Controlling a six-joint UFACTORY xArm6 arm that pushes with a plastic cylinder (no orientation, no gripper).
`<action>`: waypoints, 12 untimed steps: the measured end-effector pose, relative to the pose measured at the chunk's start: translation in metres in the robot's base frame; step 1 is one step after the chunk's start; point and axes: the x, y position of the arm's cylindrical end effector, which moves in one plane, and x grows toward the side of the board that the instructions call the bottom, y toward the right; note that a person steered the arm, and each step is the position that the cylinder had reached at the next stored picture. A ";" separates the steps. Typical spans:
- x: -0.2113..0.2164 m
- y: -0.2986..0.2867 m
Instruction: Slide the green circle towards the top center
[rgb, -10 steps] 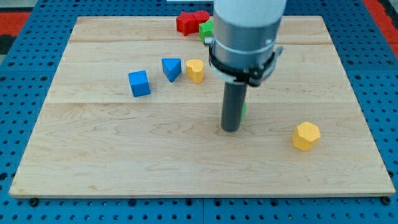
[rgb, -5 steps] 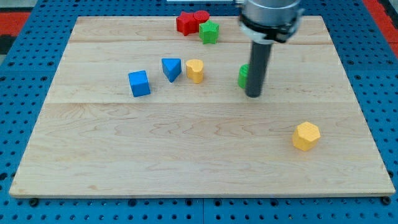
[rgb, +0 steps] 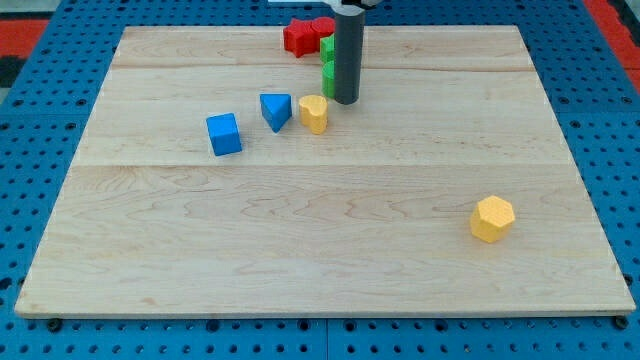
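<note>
The green circle (rgb: 327, 79) lies near the view's top centre, mostly hidden behind my rod; only its left edge shows. My tip (rgb: 346, 101) rests on the board against the circle's right and lower side. A green star (rgb: 326, 46) sits just above the circle, also partly hidden by the rod, and the two greens look to be touching.
Two red blocks (rgb: 297, 37) (rgb: 323, 26) sit at the board's top edge, left of the green star. A yellow block (rgb: 314, 114), a blue triangle (rgb: 276, 110) and a blue cube (rgb: 224, 134) lie left of and below my tip. A yellow hexagon (rgb: 493, 218) lies at the lower right.
My rod has swept from mid-board up and to the left. The green circle has slid with it, up and left to just below the green star.
</note>
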 end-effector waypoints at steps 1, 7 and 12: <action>-0.006 0.014; 0.002 -0.061; -0.052 -0.068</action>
